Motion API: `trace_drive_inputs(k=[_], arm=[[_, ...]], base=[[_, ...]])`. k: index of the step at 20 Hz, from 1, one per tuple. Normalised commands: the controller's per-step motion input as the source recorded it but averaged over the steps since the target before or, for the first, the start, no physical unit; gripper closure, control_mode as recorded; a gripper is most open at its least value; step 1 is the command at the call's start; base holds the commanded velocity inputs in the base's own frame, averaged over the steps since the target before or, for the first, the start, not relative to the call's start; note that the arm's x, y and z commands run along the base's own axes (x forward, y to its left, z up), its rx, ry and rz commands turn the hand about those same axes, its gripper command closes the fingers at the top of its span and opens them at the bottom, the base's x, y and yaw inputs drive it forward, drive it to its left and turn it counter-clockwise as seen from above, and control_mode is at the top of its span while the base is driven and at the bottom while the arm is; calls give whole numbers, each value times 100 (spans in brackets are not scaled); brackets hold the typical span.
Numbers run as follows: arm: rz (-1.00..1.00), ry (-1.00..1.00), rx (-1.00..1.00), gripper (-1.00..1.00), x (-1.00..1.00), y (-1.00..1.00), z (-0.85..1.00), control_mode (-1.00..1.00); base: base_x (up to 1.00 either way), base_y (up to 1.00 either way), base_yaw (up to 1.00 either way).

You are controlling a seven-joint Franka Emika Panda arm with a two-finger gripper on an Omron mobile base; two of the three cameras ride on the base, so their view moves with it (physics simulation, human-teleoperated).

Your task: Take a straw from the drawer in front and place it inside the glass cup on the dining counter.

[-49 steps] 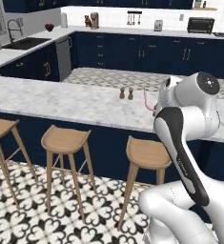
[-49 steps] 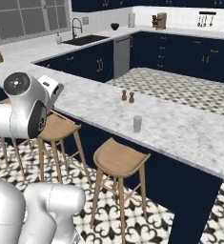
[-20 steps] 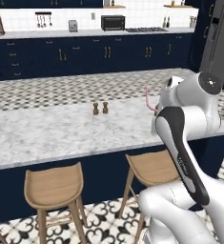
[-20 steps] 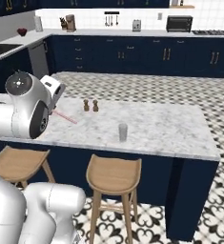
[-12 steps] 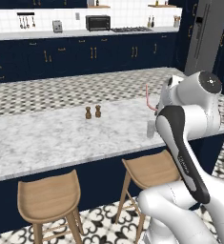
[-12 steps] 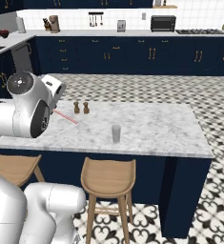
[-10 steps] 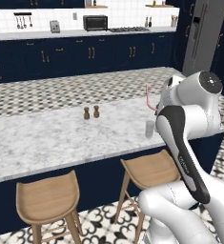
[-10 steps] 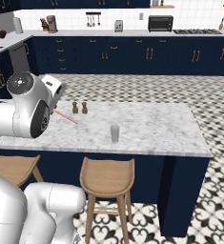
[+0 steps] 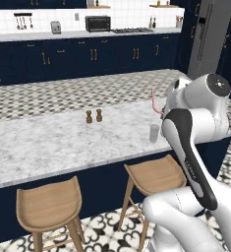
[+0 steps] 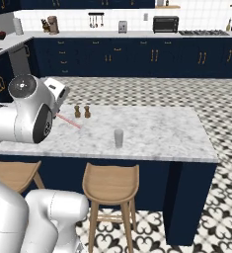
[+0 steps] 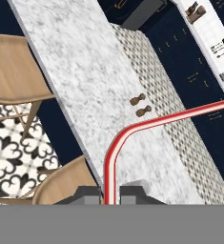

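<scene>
Now end effector (image 11: 105, 194) clamping straw (image 11: 114, 143), dining counter (image 11: 89, 86) below

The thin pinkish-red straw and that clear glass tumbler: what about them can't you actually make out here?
- Thin pinkish-red straw: hand view, its far end is cut off by the right edge.
- Left base view: the robot's white arm hides the gripper holding the straw.
- Clear glass tumbler: right base view, too small to tell whether anything is inside.

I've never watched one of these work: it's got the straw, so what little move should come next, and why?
Probably carry the straw across and over the glass cup. The gripper is shut on the straw, held above the dining counter, while the cup stands apart from it near the counter's front edge, with nothing in it yet.
</scene>
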Motion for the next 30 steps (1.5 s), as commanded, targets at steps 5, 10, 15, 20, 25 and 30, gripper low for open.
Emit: trace_drive_inputs(k=[5, 10, 15, 20, 25, 30], arm=[[0, -8, 20, 100, 3, -13, 0, -100], [1, -21, 36, 100, 40, -37, 0, -100], [8, 2, 59, 100, 85, -57, 0, -100], [16, 46, 60, 100, 100, -52, -3, -100], [15, 16, 31, 100, 80, -39, -32, -100], [9, -1, 5, 100, 14, -12, -8, -100]], base=[[0, 0, 0], [0, 0, 0], [0, 0, 0], [0, 0, 0], [0, 0, 0], [0, 0, 0]])
